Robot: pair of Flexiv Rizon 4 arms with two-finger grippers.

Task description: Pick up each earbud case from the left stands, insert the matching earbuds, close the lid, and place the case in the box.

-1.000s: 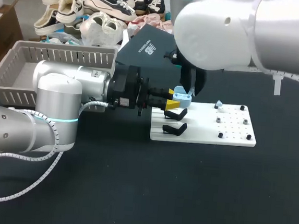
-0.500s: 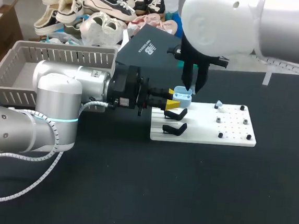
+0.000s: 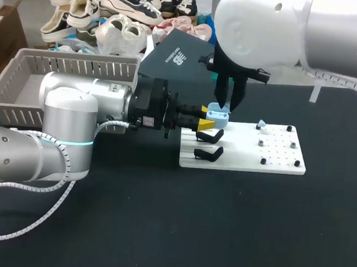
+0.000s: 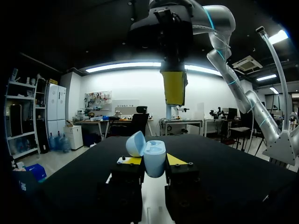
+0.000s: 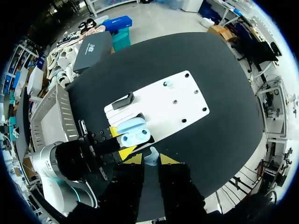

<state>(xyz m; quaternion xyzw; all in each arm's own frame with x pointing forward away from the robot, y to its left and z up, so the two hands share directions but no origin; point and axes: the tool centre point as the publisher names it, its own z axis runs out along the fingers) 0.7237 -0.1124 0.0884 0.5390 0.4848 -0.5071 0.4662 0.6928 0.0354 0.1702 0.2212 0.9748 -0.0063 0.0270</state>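
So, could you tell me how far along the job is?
Done: the blue case is open in the left gripper. In hand: the right gripper holds one earbud above it. Left: the other earbud on the white board, closing the lid, then the basket.

In the lower middle of the frame the left gripper (image 4: 153,161) has its two yellow-tipped fingers (image 4: 175,159) pressed against either side of a pale blue earbud case (image 4: 154,161). The case stands upright with its lid (image 4: 135,143) swung open toward the left. Straight above it, in the upper middle, the right gripper (image 4: 175,91) hangs from its arm (image 4: 219,32), yellow tip pointing down, well apart from the case. A black table (image 4: 233,163) stretches behind.
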